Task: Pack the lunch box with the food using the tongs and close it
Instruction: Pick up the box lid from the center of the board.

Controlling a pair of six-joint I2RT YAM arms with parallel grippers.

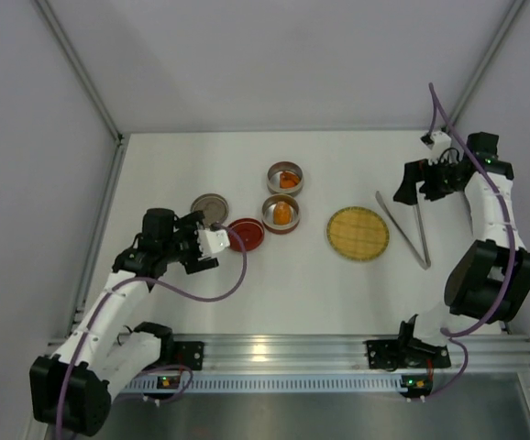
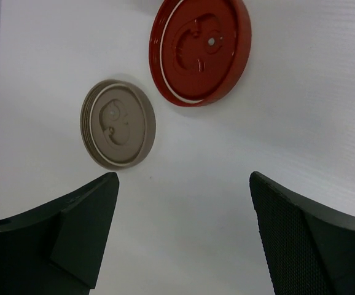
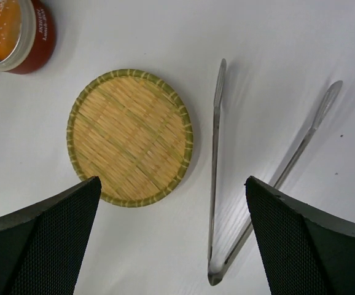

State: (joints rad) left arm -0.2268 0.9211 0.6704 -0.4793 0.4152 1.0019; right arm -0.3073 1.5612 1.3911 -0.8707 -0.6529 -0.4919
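Observation:
The lunch box shows as two round metal tins, one (image 1: 268, 211) in front of the other (image 1: 273, 171). Each holds an orange lump of food (image 1: 282, 213) (image 1: 288, 181). A red lid (image 1: 246, 235) and a tan lid (image 1: 210, 207) lie flat to their left. The silver tongs (image 1: 403, 229) lie spread on the table right of the yellow woven plate (image 1: 358, 233). My left gripper (image 1: 208, 244) hovers open beside the red lid (image 2: 200, 49), holding nothing. My right gripper (image 3: 172, 209) is open above the tongs (image 3: 215, 184), their joined end between its fingers.
The woven plate (image 3: 131, 136) lies bare, and a red-walled tin (image 3: 40, 38) with orange food (image 3: 2, 24) sits past it. White walls close the table on the left, back and right. An aluminium rail (image 1: 274, 353) runs along the near edge.

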